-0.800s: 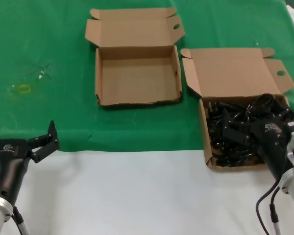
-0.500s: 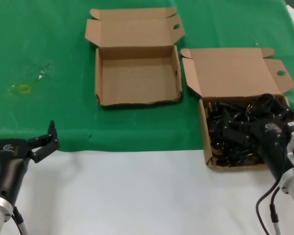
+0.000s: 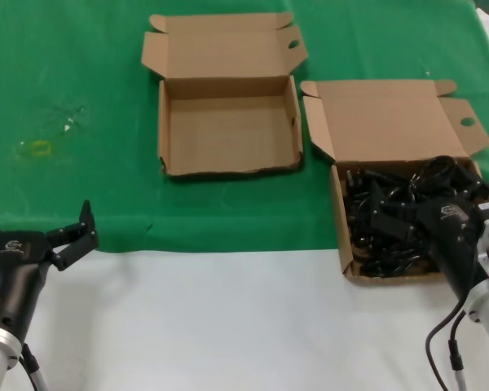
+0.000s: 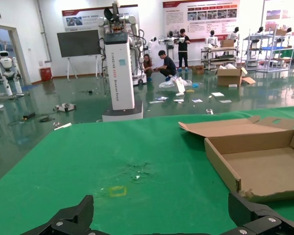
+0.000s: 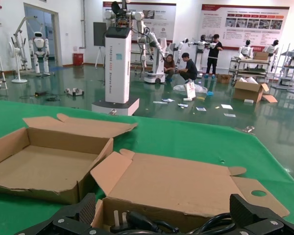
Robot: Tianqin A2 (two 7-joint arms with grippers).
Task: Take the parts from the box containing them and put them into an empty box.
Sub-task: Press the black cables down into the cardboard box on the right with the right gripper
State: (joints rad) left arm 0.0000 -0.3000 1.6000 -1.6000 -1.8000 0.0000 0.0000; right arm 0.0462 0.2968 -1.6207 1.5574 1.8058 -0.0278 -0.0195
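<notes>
Head view shows the right gripper (image 3: 389, 213) held above the box containing the power cords (image 3: 346, 220), its black body over the tangle of black cords (image 3: 391, 244) that fills the tray. The step in hand looks like the first pick: reaching toward the pile for a cord. Against the black cords I cannot tell from this view whether anything lies between the fingers; in the right wrist view the two fingers (image 5: 68, 221) stand wide apart at the frame's edge, with a moulded plug (image 5: 130, 219) and a loop of cable just past them, so the grip appears not yet made.

This full box has its lid (image 3: 387, 114) folded back flat, with a round hole in one flap. The empty box (image 3: 228, 130) sits just beside the full box, on the robot's left of it and a little farther from the robot, lid also thrown back, tray bare. Both rest on the green cloth (image 3: 81, 65) covering the far part of the counter (image 3: 228, 326).

The left gripper (image 3: 61, 238) waits well apart from the full box, far to its left over the counter's near edge, fingers spread and holding nothing.

Next the right fingers probably need to settle over one strand, pinch it, and lift slowly; since the cords are tangled, neighbours may come up with it.
</notes>
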